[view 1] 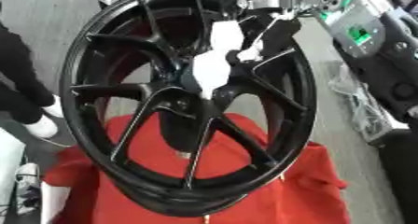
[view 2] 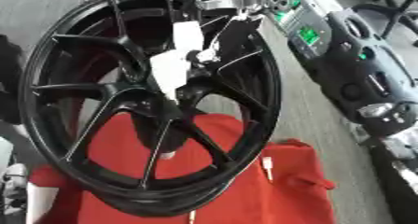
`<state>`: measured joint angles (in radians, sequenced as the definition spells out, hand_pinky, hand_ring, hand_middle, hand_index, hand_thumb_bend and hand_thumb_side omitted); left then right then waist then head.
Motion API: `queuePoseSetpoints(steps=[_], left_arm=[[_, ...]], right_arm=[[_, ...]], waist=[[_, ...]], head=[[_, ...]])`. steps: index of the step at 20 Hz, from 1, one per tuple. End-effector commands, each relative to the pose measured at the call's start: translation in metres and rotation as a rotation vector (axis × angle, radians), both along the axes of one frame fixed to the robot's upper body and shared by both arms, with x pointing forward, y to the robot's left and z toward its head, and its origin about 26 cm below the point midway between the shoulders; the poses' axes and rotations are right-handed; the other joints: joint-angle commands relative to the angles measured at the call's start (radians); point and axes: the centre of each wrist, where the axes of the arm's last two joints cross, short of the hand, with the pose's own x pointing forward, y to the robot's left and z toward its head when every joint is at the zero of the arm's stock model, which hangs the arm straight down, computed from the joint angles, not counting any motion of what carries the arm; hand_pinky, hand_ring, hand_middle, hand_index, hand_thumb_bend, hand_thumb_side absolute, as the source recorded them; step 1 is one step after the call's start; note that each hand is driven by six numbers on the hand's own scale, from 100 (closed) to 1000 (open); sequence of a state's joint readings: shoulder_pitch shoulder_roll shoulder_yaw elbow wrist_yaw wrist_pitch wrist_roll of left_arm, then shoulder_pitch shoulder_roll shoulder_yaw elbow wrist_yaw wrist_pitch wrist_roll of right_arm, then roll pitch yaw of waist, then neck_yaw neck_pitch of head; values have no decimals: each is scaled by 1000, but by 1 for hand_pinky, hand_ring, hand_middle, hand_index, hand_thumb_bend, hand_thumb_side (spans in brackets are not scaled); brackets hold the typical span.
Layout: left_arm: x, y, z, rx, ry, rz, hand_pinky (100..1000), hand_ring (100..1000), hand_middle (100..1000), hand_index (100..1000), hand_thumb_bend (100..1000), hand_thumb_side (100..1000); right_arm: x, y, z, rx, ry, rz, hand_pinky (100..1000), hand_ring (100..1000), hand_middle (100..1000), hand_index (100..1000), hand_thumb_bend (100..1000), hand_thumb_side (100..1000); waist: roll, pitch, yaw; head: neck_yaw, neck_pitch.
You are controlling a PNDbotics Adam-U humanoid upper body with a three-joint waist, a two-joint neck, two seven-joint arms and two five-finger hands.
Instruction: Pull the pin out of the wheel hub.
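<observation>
A black multi-spoke wheel (view 1: 122, 97) stands tilted on a red cloth (view 1: 269, 190). At its hub (view 1: 200, 94) a long white piece, the pin (view 1: 212, 71), sticks up toward the rim's top. My right hand (view 1: 276, 31), black with silver joints, comes in from the upper right over the rim. It lies against the pin's right side, with its fingers curled on the pin near a small white knob (view 1: 245, 55). My left hand shows in neither view.
My right arm, grey with a green display (view 2: 309, 34) and dark moulded parts (view 2: 367, 78), reaches in from the right. A small white piece (view 2: 266, 163) rests on the cloth. At the left edge are a person's dark leg and white shoe (view 1: 41, 125).
</observation>
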<state>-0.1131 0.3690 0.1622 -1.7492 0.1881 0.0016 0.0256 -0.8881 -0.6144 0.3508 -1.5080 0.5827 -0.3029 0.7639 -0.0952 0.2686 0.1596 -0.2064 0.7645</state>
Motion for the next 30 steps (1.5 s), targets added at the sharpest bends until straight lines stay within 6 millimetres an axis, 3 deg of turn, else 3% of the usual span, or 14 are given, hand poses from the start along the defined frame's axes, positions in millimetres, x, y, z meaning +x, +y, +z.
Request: queuePoseSetpoints(steps=[1, 10, 20, 30], left_arm=[[0, 2, 6, 24, -14, -5, 858, 817, 806, 825, 100, 842], [1, 1, 6, 26, -12, -10, 859, 817, 803, 825, 100, 845], [1, 1, 5, 30, -8, -10, 861, 818, 801, 825, 100, 847], [1, 1, 4, 37, 1, -16, 863, 819, 801, 826, 100, 847]], right_arm=[[-1, -8, 14, 8, -27, -22, 743, 716, 595, 761, 301, 583], [1, -10, 11, 7, -23, -28, 730, 698, 568, 740, 313, 535], [5, -13, 8, 61, -4, -42, 709, 654, 503, 683, 268, 438], [5, -15, 11, 71, 12, -46, 709, 658, 516, 702, 264, 472]], waist=[[6, -11, 2], [6, -2, 5], [5, 2, 8], [4, 0, 8]], head=[[-5, 5], [-8, 5], [-11, 5], [-12, 5]])
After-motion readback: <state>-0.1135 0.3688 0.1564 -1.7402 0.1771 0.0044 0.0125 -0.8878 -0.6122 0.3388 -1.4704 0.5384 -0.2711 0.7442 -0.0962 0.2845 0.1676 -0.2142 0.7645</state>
